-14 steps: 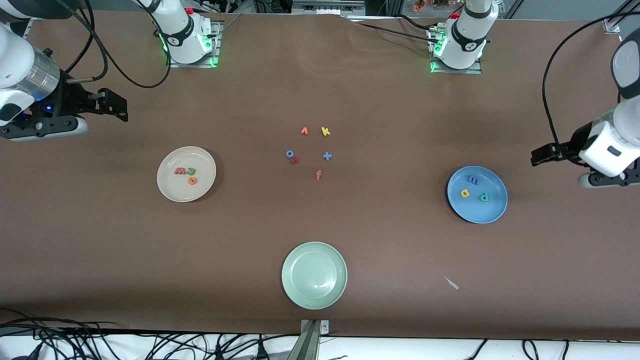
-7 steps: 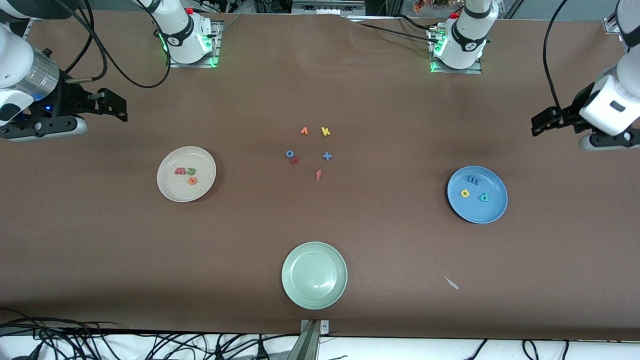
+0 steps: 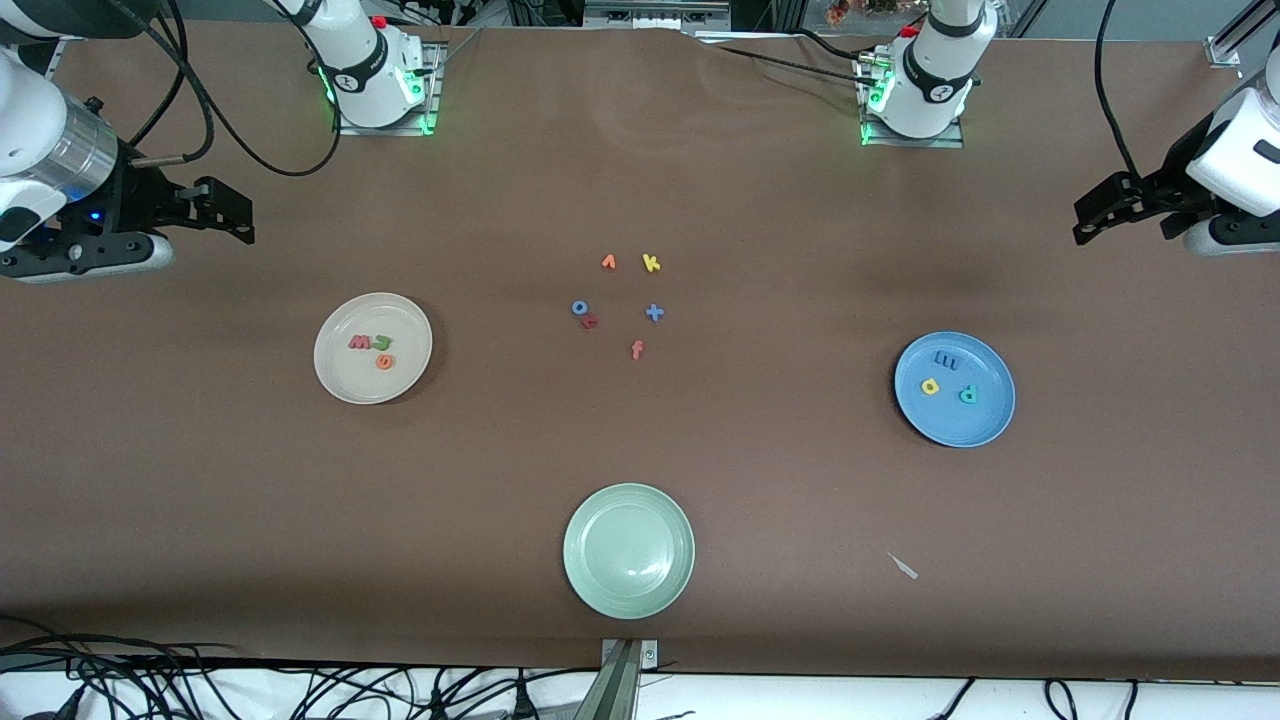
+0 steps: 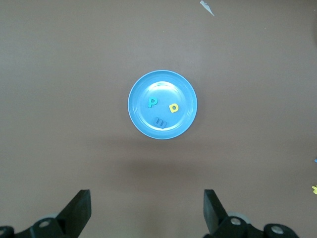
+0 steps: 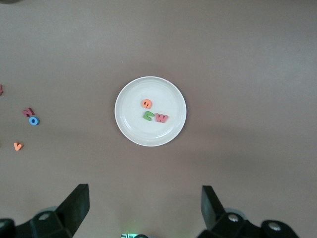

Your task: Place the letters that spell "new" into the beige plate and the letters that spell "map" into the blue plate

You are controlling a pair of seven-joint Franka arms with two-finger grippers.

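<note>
The beige plate (image 3: 340, 375) (image 5: 131, 129) lies toward the right arm's end and holds a dull red w (image 3: 359, 343), a green n (image 3: 381, 343) and an orange e (image 3: 384, 362). The blue plate (image 3: 985, 420) (image 4: 143, 124) lies toward the left arm's end and holds a blue m (image 3: 945, 358), a yellow a (image 3: 930, 386) and a teal p (image 3: 967, 394). My right gripper (image 3: 240, 215) (image 5: 145, 206) hangs open and empty, high over bare table by the beige plate. My left gripper (image 3: 1085, 222) (image 4: 147, 208) is open and empty too, high over bare table by the blue plate.
Several loose letters lie mid-table: an orange v (image 3: 609, 262), a yellow k (image 3: 651, 263), a blue o (image 3: 579, 307), a dark red letter (image 3: 591, 321), a blue plus (image 3: 654, 313) and an orange-red f (image 3: 637, 349). A pale green plate (image 3: 628, 550) and a white scrap (image 3: 903, 566) lie nearest the front camera.
My left gripper has pulled away from the blue plate, upward in the front view, staying open. The right arm and all the letters have not moved.
</note>
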